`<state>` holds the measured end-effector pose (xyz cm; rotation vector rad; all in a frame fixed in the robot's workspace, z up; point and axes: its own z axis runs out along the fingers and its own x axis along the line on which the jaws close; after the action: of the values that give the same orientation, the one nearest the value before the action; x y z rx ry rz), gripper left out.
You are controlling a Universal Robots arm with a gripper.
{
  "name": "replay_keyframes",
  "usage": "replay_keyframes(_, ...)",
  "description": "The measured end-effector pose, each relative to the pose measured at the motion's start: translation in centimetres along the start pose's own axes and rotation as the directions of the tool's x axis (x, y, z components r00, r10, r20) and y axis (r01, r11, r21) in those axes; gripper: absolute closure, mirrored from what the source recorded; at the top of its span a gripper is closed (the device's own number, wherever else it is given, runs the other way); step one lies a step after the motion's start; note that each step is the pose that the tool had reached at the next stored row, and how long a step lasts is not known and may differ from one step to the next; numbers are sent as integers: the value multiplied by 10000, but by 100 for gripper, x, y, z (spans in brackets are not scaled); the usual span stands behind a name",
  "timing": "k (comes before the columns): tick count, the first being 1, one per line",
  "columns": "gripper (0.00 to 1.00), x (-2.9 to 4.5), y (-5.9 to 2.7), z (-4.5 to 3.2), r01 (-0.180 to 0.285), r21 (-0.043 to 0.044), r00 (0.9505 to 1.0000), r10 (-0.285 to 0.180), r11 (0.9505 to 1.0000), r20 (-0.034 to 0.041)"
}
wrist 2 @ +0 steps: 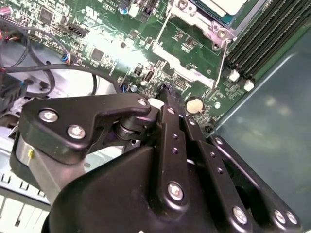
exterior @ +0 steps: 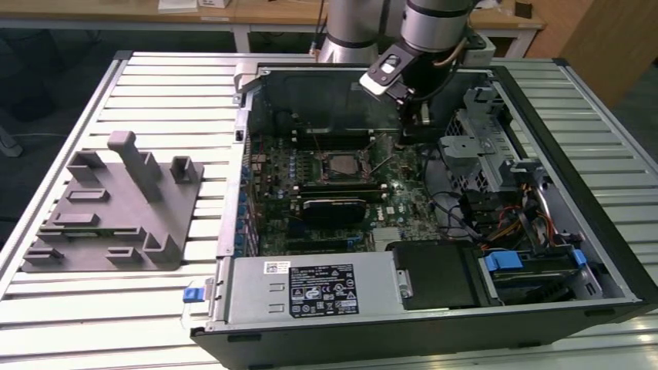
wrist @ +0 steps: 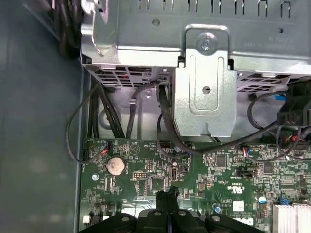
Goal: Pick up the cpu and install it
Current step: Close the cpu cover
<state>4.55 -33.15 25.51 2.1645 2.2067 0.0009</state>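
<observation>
Slatted metal worktop (exterior: 154,85) carries an open computer case (exterior: 432,335) lying on its side, with wooden desks behind at the far edge. Robot arm (exterior: 437,23) reaches down into the case from the far side. On the exterior view's left, apart from the case, sits a grey fixture (exterior: 108,208) with upright posts. A grey power supply (exterior: 308,289) with a white label fills the near left corner of the case. Farther in lies the green motherboard (exterior: 298,223), and at the exterior view's right stands a metal drive cage (wrist: 204,87) with black cables running under it.

Near the middle of the board is the socket (wrist 2: 194,19), and the cpu (wrist 2: 226,6) lies flat inside its metal frame, silver top up.

The pincer (exterior: 420,131) hangs over the board, beyond the socket and toward the exterior view's right, apart from the cpu. In both wrist views its fingertips (wrist: 167,195) are pressed together with nothing between them, and the tip points down at the board close to a round coin cell (wrist: 115,165).
</observation>
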Motion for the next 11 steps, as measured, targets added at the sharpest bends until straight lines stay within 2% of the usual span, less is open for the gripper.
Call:
replay_keyframes(7,89,4,-6,114,1,48,10000,-1,10000,0)
replay_keyframes(11,89,6,-68,132,1,49,10000,-1,10000,0)
